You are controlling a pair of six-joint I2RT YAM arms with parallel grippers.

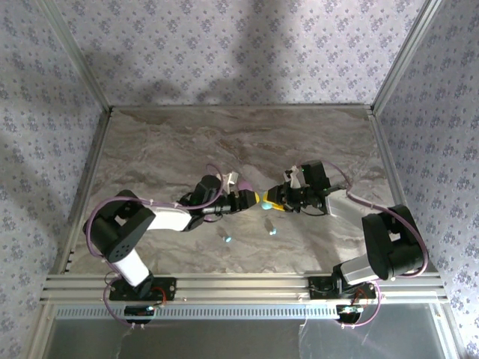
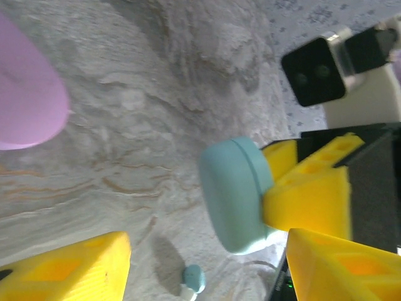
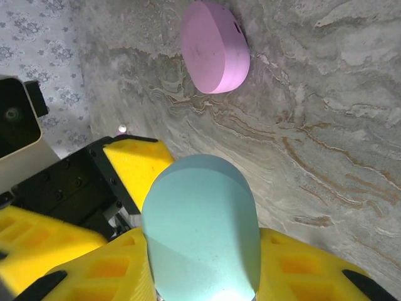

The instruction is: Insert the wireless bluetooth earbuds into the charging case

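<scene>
Right gripper (image 1: 278,199): clenched on the teal case (image 3: 200,232) — one yellow finger on each broad face.
Left gripper (image 1: 253,200): fingers spread wide, grasping nothing; one yellow finger (image 3: 138,164) stands just beside the case's edge.
Teal case, lid: looks closed, with the seam line showing in the left wrist view. It is held clear of the table (image 1: 165,149).
Teal earbuds (image 1: 226,239): two, loose on the marbled table on the near side of both grippers. The second (image 1: 272,231) lies apart from the first, to its right. Neither sits in a case.
Pink case (image 3: 213,47): closed, resting on the table — well apart from the teal case, no gripper on it.
</scene>
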